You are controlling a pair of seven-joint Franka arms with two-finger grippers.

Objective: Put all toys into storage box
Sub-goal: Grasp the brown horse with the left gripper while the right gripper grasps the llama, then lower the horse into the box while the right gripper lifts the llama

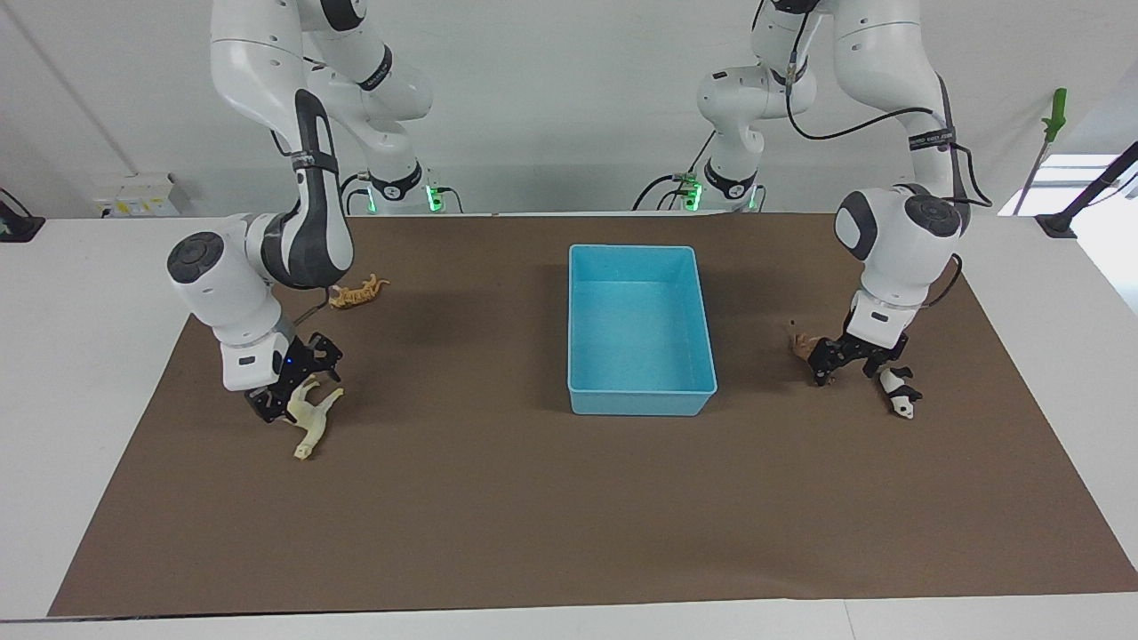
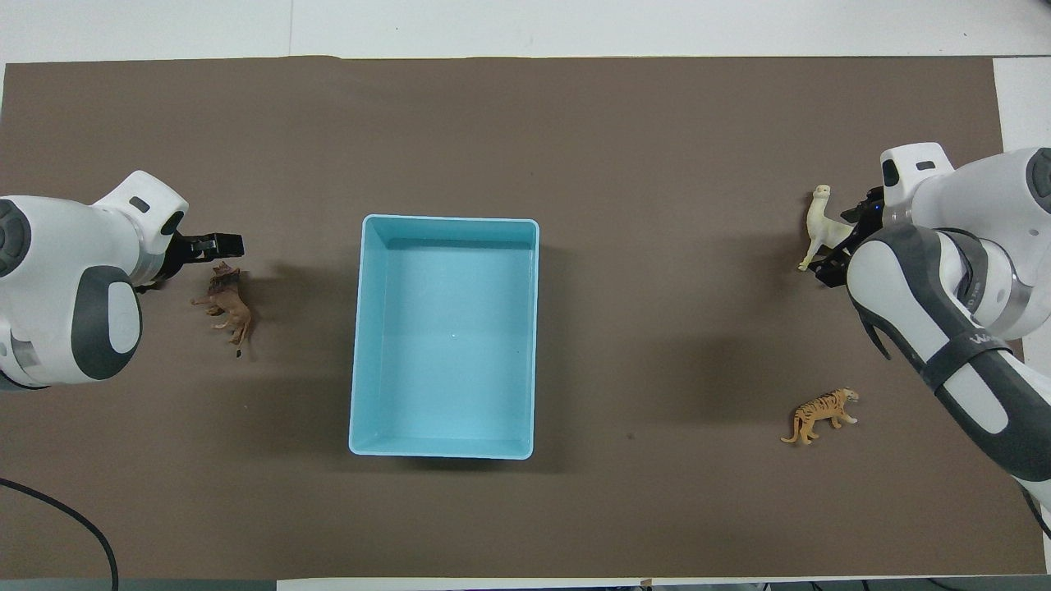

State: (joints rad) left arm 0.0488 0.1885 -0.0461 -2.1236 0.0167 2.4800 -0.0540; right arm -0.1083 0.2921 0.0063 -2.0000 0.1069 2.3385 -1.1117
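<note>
The light blue storage box point(image 1: 642, 400) point(image 2: 359, 328) stands empty mid-table. My right gripper point(image 1: 296, 381) point(image 2: 846, 245) is low over the cream-white llama point(image 1: 311, 418) point(image 2: 819, 226), which lies on its side; the fingers are open and straddle its body. The orange tiger point(image 1: 358, 292) point(image 2: 821, 414) lies nearer to the robots than the llama. My left gripper point(image 1: 849, 360) is open and low between the brown animal point(image 1: 805, 343) point(image 2: 228, 304) and the panda point(image 1: 898, 393); one finger point(image 2: 215, 244) shows in the overhead view. The panda is hidden under the left arm there.
A brown mat point(image 1: 533, 498) covers most of the white table. The box lies between the two pairs of toys. A green-handled tool point(image 1: 1054, 116) and a black stand point(image 1: 1085, 200) are off the table's left-arm end.
</note>
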